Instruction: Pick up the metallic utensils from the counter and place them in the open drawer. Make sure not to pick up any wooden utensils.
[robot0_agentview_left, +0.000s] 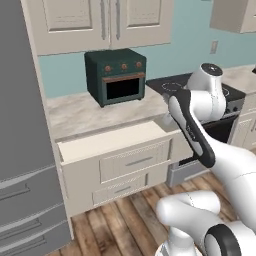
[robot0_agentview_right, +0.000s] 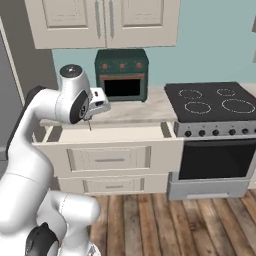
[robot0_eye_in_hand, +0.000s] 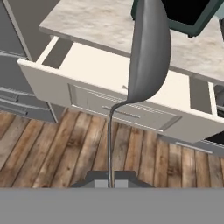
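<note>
Kitchen scene: a white robot arm holds a small grey metal spoon (robot0_eye_in_hand: 148, 52) by the tip of its thin handle. Its end effector (robot0_eye_in_hand: 109, 177), at the bottom centre of the hand view, is clamped together on that handle. The spoon's bowl rises into the upper middle of that frame, in front of the open drawer (robot0_eye_in_hand: 100, 72), a wide cream-white drawer pulled out below the pale marbled table (robot0_eye_in_hand: 96, 22). In the right base view the end effector (robot0_agentview_right: 90, 120) sits left of centre with the thin spoon (robot0_agentview_right: 90, 124) hanging under it, at about the drawer's (robot0_agentview_right: 125, 134) back left part. A dark green toaster oven (robot0_agentview_right: 121, 75) stands on the table behind, and a black stovetop (robot0_agentview_right: 212, 102) fills the right.

The step in hand looks like carrying the spoon to the drawer. Next, I judge, the arm should lower the spoon into the drawer cavity and then part its fingers to let go.
</note>
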